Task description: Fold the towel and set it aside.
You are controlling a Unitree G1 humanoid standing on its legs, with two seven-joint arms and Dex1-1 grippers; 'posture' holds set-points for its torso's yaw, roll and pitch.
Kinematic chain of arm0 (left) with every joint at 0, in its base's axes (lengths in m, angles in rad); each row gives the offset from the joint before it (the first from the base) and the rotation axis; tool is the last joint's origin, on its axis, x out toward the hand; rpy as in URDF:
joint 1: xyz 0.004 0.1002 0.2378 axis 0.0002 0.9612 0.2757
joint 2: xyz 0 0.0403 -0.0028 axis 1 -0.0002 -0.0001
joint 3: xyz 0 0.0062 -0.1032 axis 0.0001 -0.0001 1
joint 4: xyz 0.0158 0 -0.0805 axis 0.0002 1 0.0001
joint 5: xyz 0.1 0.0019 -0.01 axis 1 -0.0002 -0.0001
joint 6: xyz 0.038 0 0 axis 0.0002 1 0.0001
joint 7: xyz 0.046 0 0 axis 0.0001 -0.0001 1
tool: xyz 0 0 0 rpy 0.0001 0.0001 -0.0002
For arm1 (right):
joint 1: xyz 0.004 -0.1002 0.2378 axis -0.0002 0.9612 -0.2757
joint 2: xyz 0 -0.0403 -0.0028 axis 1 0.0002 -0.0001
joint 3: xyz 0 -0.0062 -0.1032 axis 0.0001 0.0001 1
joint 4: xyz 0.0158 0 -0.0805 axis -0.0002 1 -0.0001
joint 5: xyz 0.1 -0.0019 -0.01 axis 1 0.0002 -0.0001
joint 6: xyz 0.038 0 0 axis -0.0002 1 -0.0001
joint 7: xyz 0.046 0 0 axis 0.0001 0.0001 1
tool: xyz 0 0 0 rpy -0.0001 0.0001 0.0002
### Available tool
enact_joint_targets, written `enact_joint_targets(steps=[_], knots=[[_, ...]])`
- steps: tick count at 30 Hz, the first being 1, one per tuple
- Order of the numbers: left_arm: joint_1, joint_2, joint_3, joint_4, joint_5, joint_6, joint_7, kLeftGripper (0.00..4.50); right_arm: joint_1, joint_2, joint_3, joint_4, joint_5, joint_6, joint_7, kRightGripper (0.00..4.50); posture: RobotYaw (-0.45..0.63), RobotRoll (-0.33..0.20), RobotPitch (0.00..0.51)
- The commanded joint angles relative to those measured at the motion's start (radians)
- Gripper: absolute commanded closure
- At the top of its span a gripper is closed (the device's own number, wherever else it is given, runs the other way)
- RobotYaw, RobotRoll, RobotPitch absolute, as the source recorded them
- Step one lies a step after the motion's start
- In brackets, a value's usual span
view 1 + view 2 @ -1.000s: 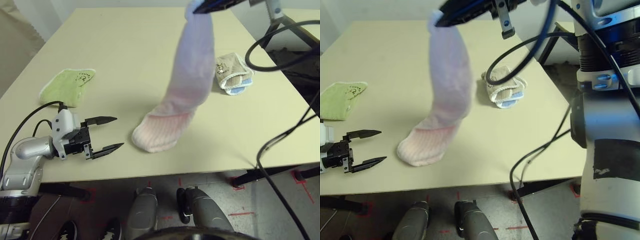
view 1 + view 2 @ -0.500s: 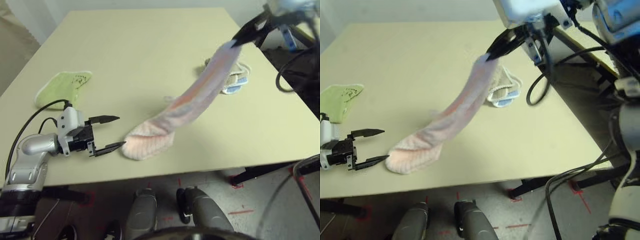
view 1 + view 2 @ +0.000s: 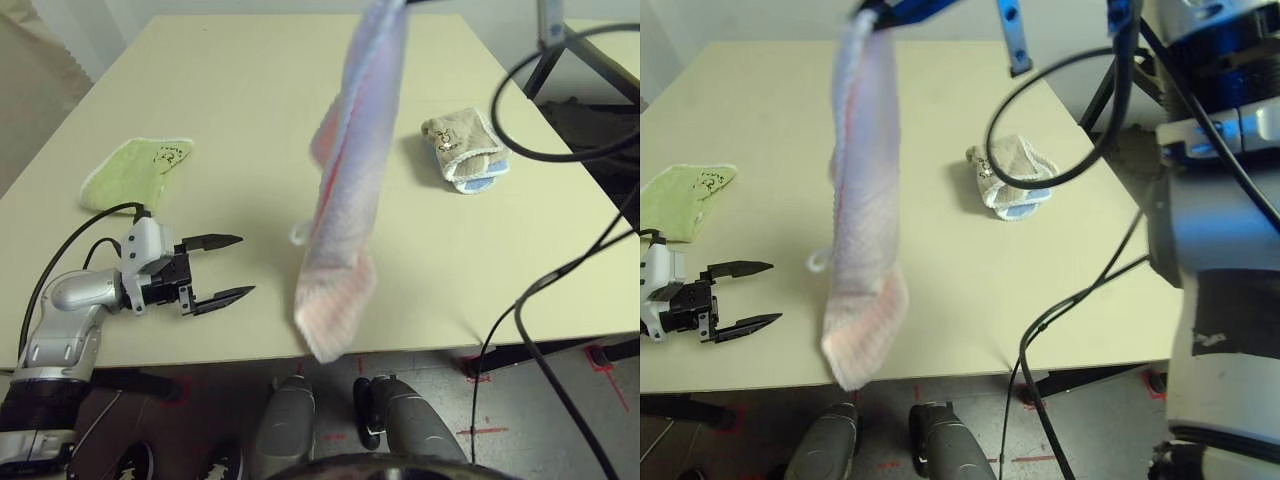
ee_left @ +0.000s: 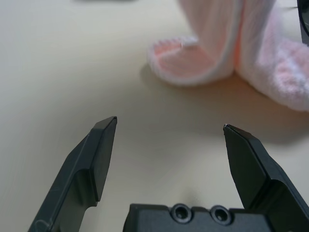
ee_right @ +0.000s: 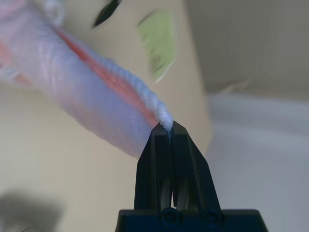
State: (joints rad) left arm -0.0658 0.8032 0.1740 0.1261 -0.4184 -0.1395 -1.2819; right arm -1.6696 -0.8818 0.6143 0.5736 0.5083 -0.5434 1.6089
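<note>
Smooth cream table (image 3: 260,110), soft pink terry towel (image 3: 350,180) — right pincer (image 5: 170,126) clamped on it — left pincer (image 3: 250,265) apart.

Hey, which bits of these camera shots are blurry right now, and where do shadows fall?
Right wrist view: the green towel is soft and out of focus; left eye view: the pink towel's lower end is motion-blurred, and a shadow lies beside the beige-and-blue towel; left wrist view: soft shadow under the pink towel.

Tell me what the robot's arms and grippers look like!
The silver-and-white metal left arm has a black band and a thin black cable. Its black left gripper has two pointed fingers. The chunky white-and-silver right arm has black sections and looping black cables; its right gripper has slim black fingers too.
</note>
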Motion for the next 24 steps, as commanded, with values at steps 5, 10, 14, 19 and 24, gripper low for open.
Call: enact_joint_targets(steps=[5, 10, 14, 19, 24], knots=[[-0.037, -0.012, -0.045, 0.039, 0.029, -0.015, -0.017, 0.0, -0.024, -0.02, 0.038, 0.013, -0.032, -0.013, 0.006, 4.48, 0.08, 0.0, 0.12], [-0.084, -0.03, -0.069, 0.05, 0.033, 0.009, -0.009, 0.0, -0.045, -0.005, 0.02, 0.031, -0.034, -0.027, 0.006, 4.48, 0.08, 0.0, 0.118], [-0.156, -0.086, -0.07, 0.0, -0.038, 0.132, 0.039, 0.0, -0.04, -0.006, 0.015, 0.021, -0.025, -0.017, 0.006, 4.48, 0.09, 0.0, 0.117], [-0.246, -0.117, -0.124, -0.055, -0.052, 0.259, 0.041, 0.0, -0.029, -0.007, 0.008, 0.013, -0.024, 0.0, 0.006, 4.48, 0.08, 0.0, 0.119], [-0.309, -0.127, -0.244, -0.024, 0.036, 0.237, -0.02, 0.0, -0.02, -0.012, 0.001, 0.003, -0.026, 0.018, 0.006, 4.48, 0.07, 0.0, 0.119]])
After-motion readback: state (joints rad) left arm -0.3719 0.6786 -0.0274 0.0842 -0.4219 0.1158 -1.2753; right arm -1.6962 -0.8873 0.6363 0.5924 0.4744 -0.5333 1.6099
